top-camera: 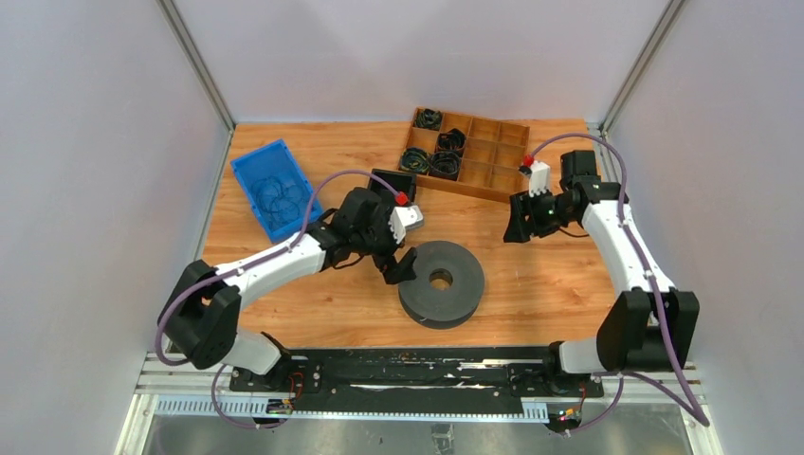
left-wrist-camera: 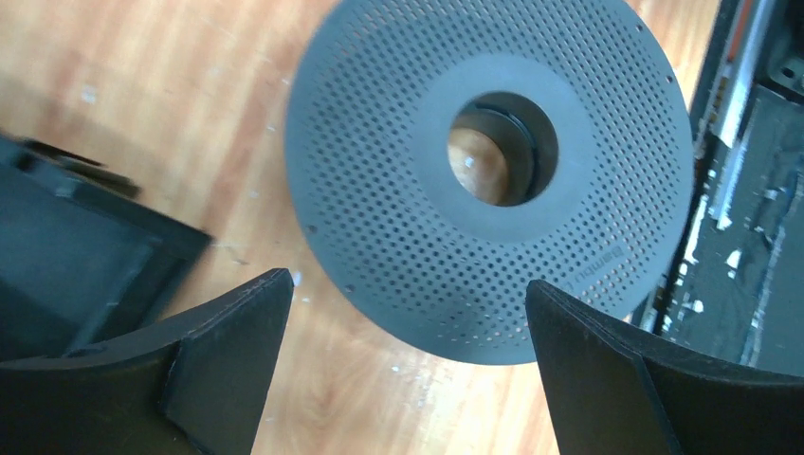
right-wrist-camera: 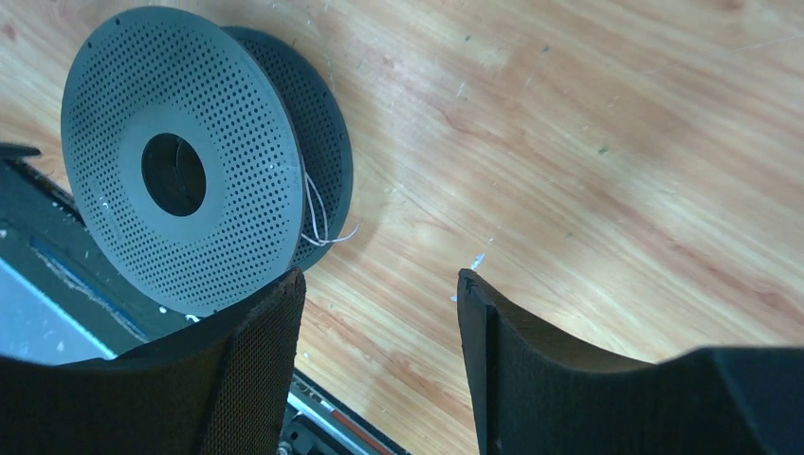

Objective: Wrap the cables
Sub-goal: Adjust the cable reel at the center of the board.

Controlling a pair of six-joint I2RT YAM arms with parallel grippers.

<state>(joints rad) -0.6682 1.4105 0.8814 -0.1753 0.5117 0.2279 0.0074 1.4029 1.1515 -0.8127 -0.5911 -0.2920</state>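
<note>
Cables [right-wrist-camera: 320, 216] on the spool show only in the right wrist view. A few thin white strands spill from the slot between the two flanges of the grey perforated spool [top-camera: 441, 282], at about 4 o'clock on its rim there, with a short tail curling toward 3 o'clock. The rest of the wire, if any, is hidden inside the slot, and the top view is too coarse to show it.

The spool lies flat near the middle of the table, hub hole up. From the right gripper [right-wrist-camera: 379, 275] the strands lie toward 11 o'clock, across bare wood with nothing between. Its fingers are part open and hold nothing.

The left gripper [left-wrist-camera: 408, 289] is the nearer one (just beside the spool's rim, at about 10 o'clock of it in the top view). It looks down at a slant on the upper flange, jaws wide apart and empty. The loose strands do not show in its view, so I judge they sit on the side facing the right arm.

A blue bin [top-camera: 256, 152] of dark coils sits at 10 o'clock from the spool and a wooden divider tray [top-camera: 485, 152] at 12 to 1 o'clock, both well apart. Neither blocks an approach.
</note>
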